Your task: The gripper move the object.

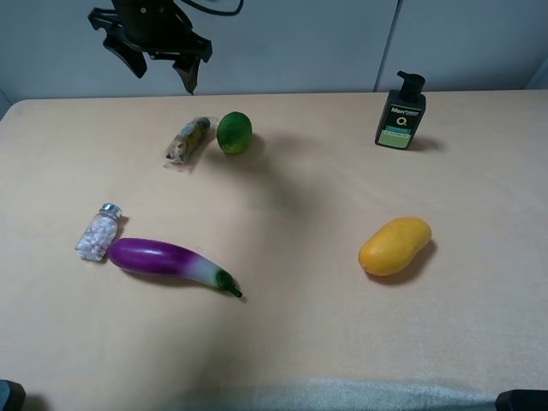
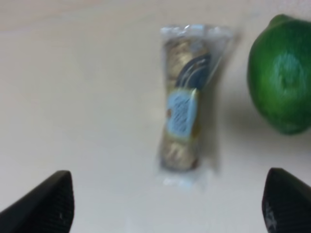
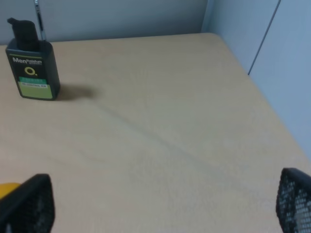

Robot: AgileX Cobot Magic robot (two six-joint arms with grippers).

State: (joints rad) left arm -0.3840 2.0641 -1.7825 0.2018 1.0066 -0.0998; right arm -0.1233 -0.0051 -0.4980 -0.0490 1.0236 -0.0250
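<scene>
The object is a small oblong packet [image 1: 187, 140] in clear crinkly wrapper with brown and yellow contents. It lies on the table at the back left, right beside a green lime [image 1: 234, 132]. My left gripper [image 1: 162, 73] hangs open and empty above and behind it. In the left wrist view the packet [image 2: 185, 104] lies between and beyond my two spread fingertips [image 2: 43, 204], with the lime [image 2: 283, 74] close to it. My right gripper [image 3: 160, 206] is open and empty, with only its fingertips showing.
A purple eggplant [image 1: 169, 261] and a clear bottle of white pills [image 1: 98, 231] lie at the front left. A yellow mango [image 1: 394, 246] lies at the right. A dark pump bottle [image 1: 401, 114] stands at the back right, also in the right wrist view [image 3: 31, 63].
</scene>
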